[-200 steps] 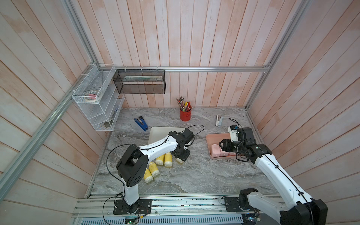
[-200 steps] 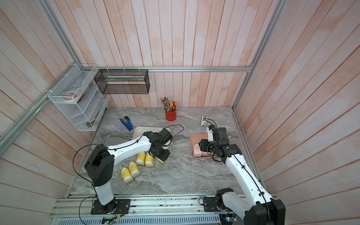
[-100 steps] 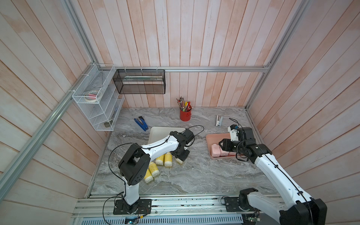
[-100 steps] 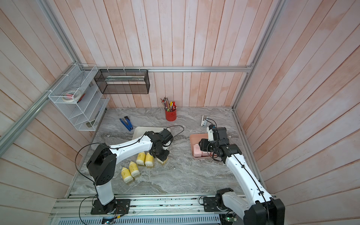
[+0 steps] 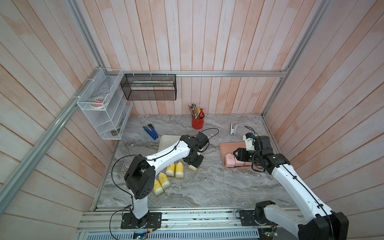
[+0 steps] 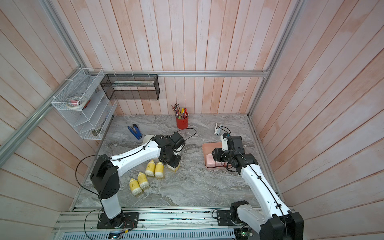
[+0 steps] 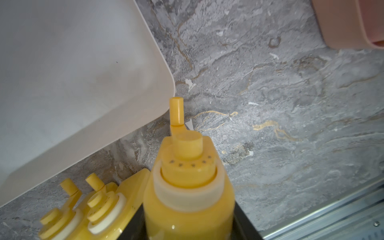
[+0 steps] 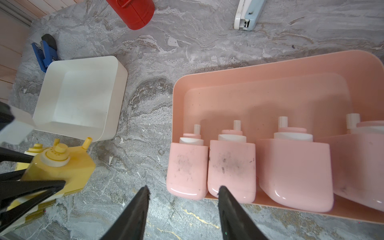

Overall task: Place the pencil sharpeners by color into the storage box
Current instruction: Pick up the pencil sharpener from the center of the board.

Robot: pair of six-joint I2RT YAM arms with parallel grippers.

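four pink sharpeners (image 8: 230, 164) in pink box (image 8: 270, 70); white box (image 8: 79, 93) empty, four yellow sharpeners (image 5: 179, 170) loose, left gripper (image 5: 194, 165) clamped on fifth yellow sharpener (image 7: 188, 199), right gripper (image 8: 183, 188) parted, empty.

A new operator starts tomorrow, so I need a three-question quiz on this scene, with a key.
1. True or false: the white box holds no sharpeners.
2. How many pink sharpeners sit in the pink box? A two, B four, C six.
3. Fill in: the left claw is shut on a ____.
Key: 1 true; 2 B; 3 yellow sharpener.
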